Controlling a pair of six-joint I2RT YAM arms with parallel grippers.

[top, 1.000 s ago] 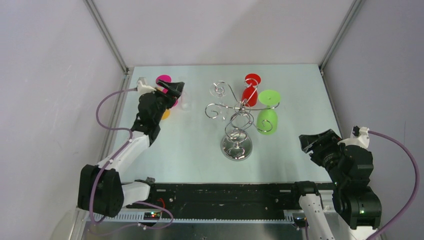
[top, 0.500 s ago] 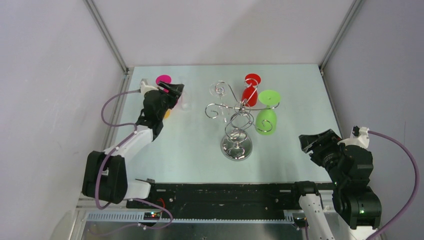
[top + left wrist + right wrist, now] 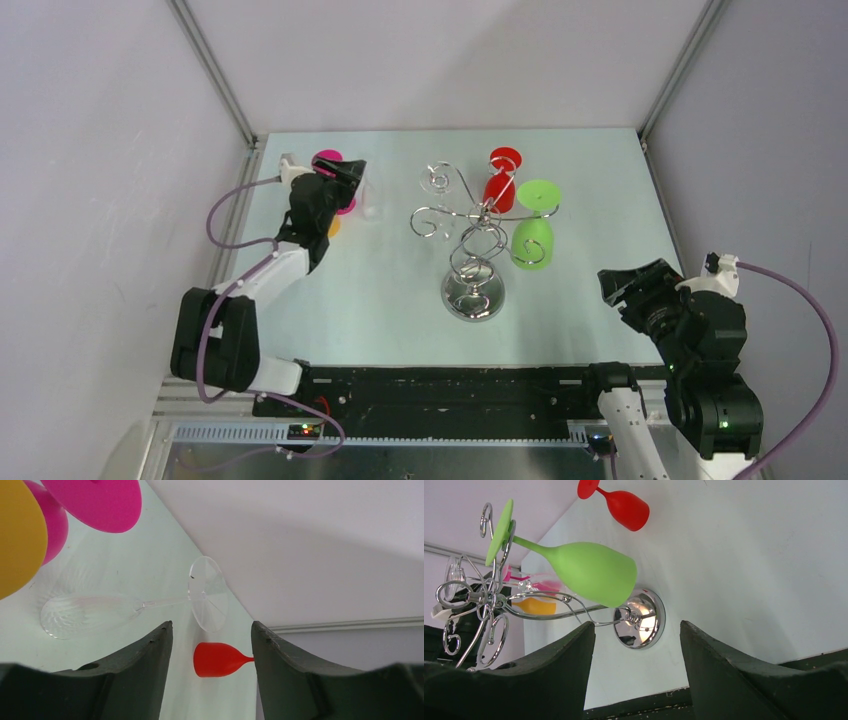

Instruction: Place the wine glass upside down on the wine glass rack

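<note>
The wine glass [image 3: 131, 609], a clear one, is sitting on the table [image 3: 380, 300] at the far left, well apart from the rack [image 3: 470, 235]. It is resting on its rim. The left gripper [image 3: 211, 627] is hovering just short of it with its fingers apart and gripping nothing, the glass's foot showing just beyond the fingertips. The right gripper [image 3: 637, 630] is waiting near the right edge, fingers also apart and empty.

Trouble is likely coming from the crowding. A pink glass [image 3: 95, 500] and an orange glass [image 3: 17, 535] are standing just beside the clear one, so a finger coming in off line could be knocking one over. The stem is looking thin and smooth, so a closing finger may be pushing the glass away rather than pinching it.

The rack is holding a green glass [image 3: 533, 243], hanging bowl down, and a red glass is standing on the table behind it; swinging the clear one in carelessly could be striking them. Every glass appears empty.
</note>
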